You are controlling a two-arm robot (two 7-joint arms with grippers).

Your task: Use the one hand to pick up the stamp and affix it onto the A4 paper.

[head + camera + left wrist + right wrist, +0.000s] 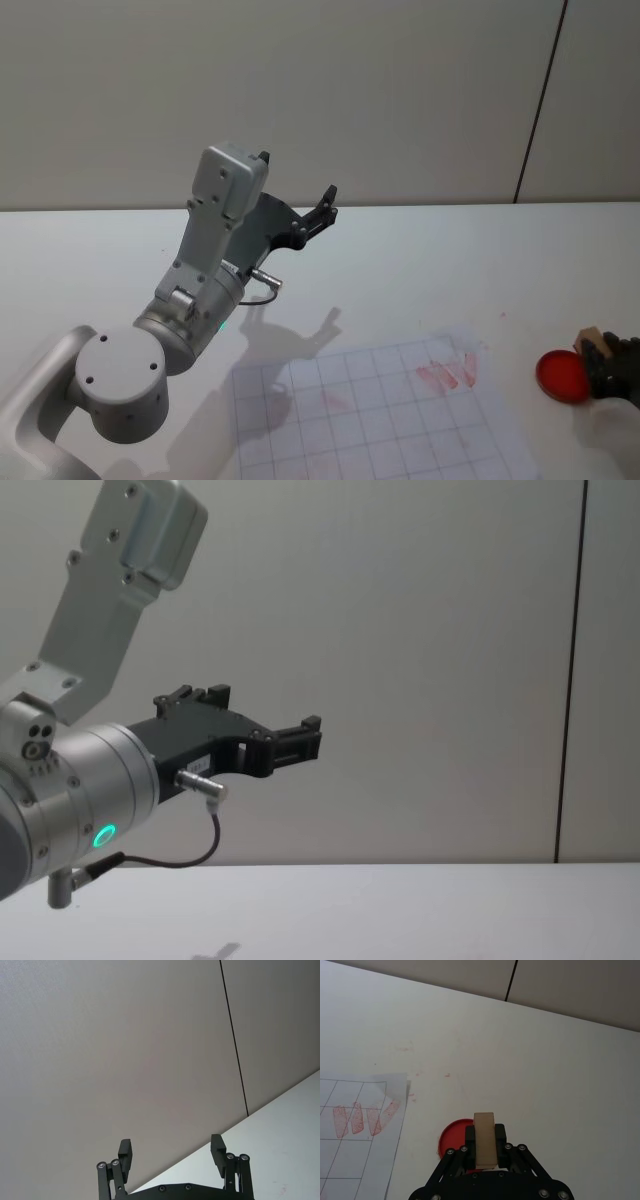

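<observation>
The right gripper [485, 1152] is clamped on the stamp [484, 1139], a light-brown wooden block held lengthwise between the black jointed fingers [469, 1136], with its far end poking out past the fingertips. In the head view this gripper [603, 362] sits at the far right edge of the white table [420, 260], the stamp [587, 339] showing as a small tan corner above the fingers. The stamp is directly over or against a round red ink pad [451, 1136]; whether it touches the pad's surface cannot be told. The ink pad [562, 377] lies on bare table just off the right edge of the A4 paper [380, 420], a gridded sheet whose near part runs out of the head view at the bottom. Several red stamp marks [448, 373] cluster near the paper's far right corner, and in the right wrist view that corner [395, 1085] looks slightly lifted, with the marks [365, 1119] lying close to the edge. Between the paper's edge and the pad there is a narrow strip of bare table, and the tabletop beyond the pad runs open back to the wall. The left gripper [297, 200] is raised well above the table on the left, its fingers [218, 1149] spread apart and holding nothing, pointing toward the wall.
</observation>
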